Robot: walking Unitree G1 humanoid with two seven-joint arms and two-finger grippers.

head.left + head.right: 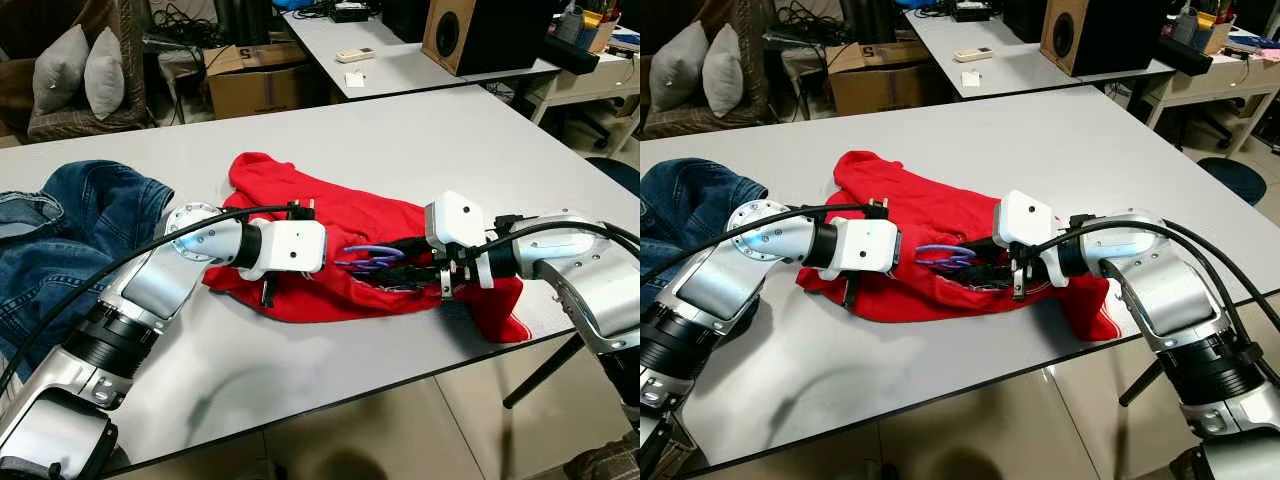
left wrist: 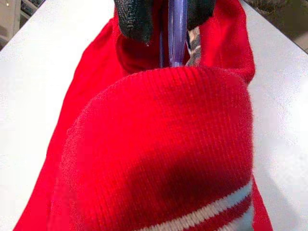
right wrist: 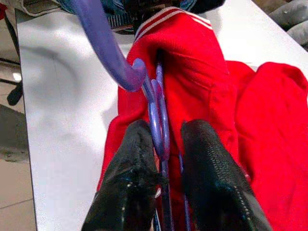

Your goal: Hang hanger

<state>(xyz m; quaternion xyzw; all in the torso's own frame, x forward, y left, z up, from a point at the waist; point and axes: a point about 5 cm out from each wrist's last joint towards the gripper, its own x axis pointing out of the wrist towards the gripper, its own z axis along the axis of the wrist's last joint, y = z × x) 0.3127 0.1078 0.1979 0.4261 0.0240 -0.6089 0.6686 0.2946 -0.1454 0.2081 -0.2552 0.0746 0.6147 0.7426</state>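
The only legible mark is a dark character resembling a 5 or an S, printed on the front flap of the cardboard box (image 1: 258, 78) on the floor beyond the white table (image 1: 420, 130). It cannot be told which of the 2 it is.

Both silver arms reach inward, wrists level and facing each other. The right gripper (image 3: 163, 159) has its fingers (image 3: 130, 173) nearly closed; the left gripper (image 1: 335, 255) points toward it.
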